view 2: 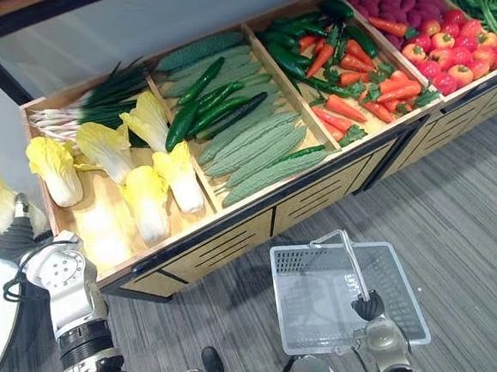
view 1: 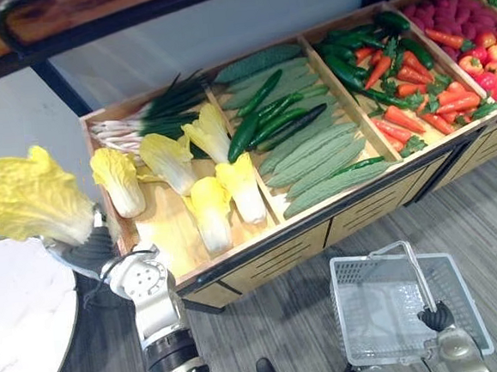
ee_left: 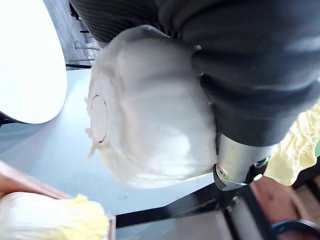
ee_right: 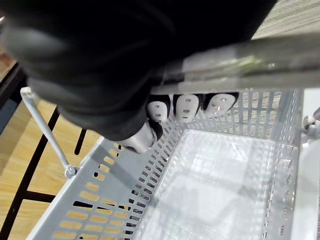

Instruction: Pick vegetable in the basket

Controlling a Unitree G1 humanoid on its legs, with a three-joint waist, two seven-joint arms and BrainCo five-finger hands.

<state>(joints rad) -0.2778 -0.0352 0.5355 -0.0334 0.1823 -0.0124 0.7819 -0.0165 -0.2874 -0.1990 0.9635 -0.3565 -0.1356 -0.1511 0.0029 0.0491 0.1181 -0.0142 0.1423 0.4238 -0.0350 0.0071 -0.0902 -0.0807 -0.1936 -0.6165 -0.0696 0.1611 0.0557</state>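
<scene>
At nine o'clock, left hand (view 1: 81,251) apparently clasps a cabbage (view 1: 25,195); best swung over the five-o'clock basket (view 1: 370,307), its handle (view 1: 419,280) gripped by right hand (view 1: 435,316).

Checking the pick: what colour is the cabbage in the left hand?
Yellow leaves, white base; the cabbage shows best in the left eye view.

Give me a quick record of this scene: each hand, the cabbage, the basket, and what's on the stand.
left hand: holds a napa cabbage by its base, up beside the stand's left end
right hand: fingers curled round the basket handle
basket: white mesh, nothing inside, in front of the stand
stand: wooden, compartments with more cabbages, cucumbers, carrots
task status: cabbage not yet in the basket
</scene>
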